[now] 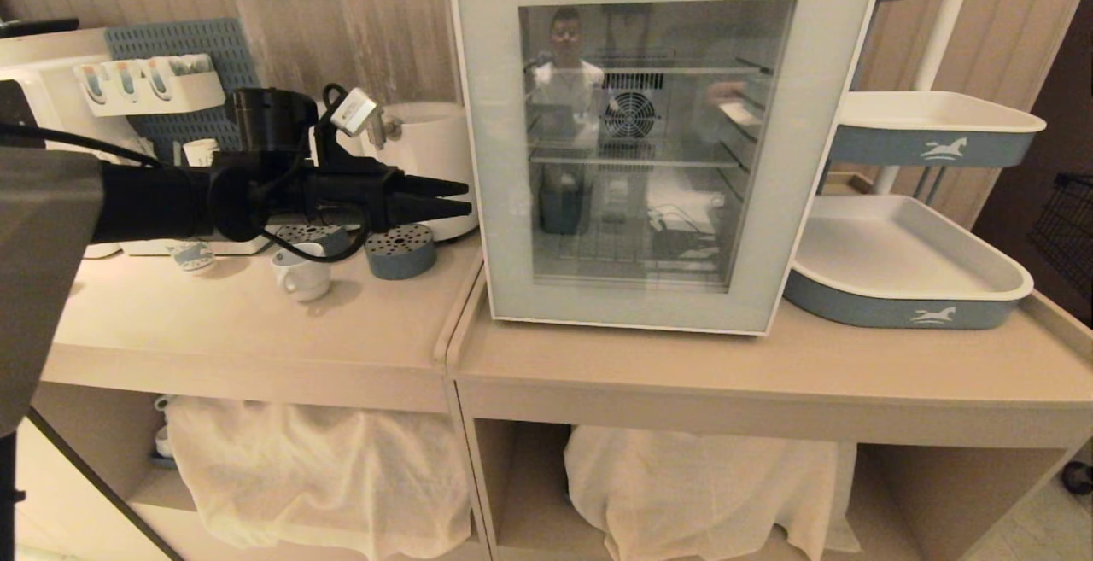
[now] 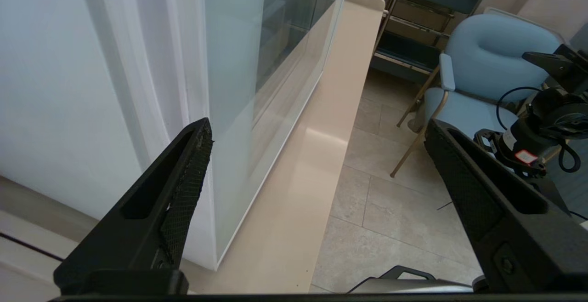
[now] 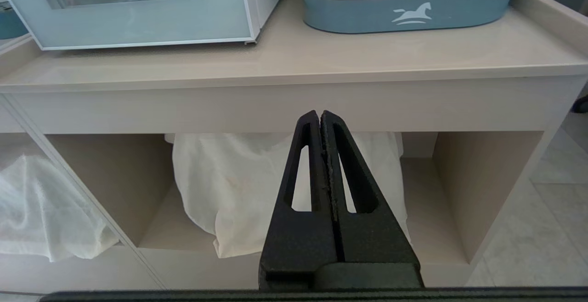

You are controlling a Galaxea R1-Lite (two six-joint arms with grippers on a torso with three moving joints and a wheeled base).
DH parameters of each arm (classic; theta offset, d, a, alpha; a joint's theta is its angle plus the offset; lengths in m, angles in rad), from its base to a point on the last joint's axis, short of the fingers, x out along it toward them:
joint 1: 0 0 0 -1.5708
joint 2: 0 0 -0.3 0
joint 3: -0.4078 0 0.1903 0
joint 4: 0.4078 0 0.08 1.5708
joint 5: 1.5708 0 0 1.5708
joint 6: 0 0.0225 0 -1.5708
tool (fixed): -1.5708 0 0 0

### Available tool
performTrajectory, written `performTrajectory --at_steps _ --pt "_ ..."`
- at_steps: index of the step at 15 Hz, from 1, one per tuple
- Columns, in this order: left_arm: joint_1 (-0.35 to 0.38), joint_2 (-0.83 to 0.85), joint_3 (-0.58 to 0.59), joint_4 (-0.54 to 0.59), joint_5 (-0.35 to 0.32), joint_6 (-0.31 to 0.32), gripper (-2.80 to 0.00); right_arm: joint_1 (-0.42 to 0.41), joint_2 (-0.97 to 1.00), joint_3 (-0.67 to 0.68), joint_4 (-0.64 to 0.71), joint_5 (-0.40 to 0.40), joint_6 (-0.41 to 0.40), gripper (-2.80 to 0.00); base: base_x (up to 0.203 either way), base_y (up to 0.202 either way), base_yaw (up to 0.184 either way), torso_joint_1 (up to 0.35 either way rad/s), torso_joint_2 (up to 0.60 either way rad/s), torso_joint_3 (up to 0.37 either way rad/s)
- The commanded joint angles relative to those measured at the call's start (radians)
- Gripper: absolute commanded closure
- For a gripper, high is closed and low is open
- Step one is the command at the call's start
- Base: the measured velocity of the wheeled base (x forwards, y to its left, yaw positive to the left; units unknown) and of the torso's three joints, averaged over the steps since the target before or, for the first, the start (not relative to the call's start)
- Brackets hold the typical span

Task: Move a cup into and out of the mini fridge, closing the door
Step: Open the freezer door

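Black left end effector (image 1: 468, 198), fingers spread wide and empty, reaches level toward the closed grey-blue glass door (image 1: 653, 143) at its 3 o'clock, small white ceramic mug (image 1: 301, 273) resting on the beige tabletop (image 1: 256, 322) beneath its arm.

right pincer (image 3: 320, 117) closed, facing counter (image 3: 294, 70)

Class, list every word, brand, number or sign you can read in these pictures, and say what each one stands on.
"HOMESUN": raised lettering at the top of the door of the mini fridge.
White horse emblem, no words: on the front of each blue-sided tray.
Blue print on the paper cups in the rack: too small to read.
Nothing else is legible.
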Motion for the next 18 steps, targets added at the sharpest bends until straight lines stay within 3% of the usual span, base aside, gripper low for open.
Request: performTrajectory --at_steps 1,10,18 --pt "-0.006 -0.001 0.004 -0.001 -0.007 0.002 -2.8 0.0 0.0 0.001 0.001 0.001 -0.001 0.0 0.0 0.0 0.0 0.0 0.0 0.0" --pt "-0.049 0.007 0.007 -0.007 0.004 0.005 -2.8 0.0 0.0 0.001 0.001 0.001 0.001 0.0 0.0 0.0 0.0 0.0 0.0 0.0" --pt "-0.003 -0.005 0.021 -0.01 0.001 0.021 -2.8 0.0 0.0 -0.001 0.002 0.001 -0.001 0.0 0.0 0.0 0.0 0.0 0.0 0.0"
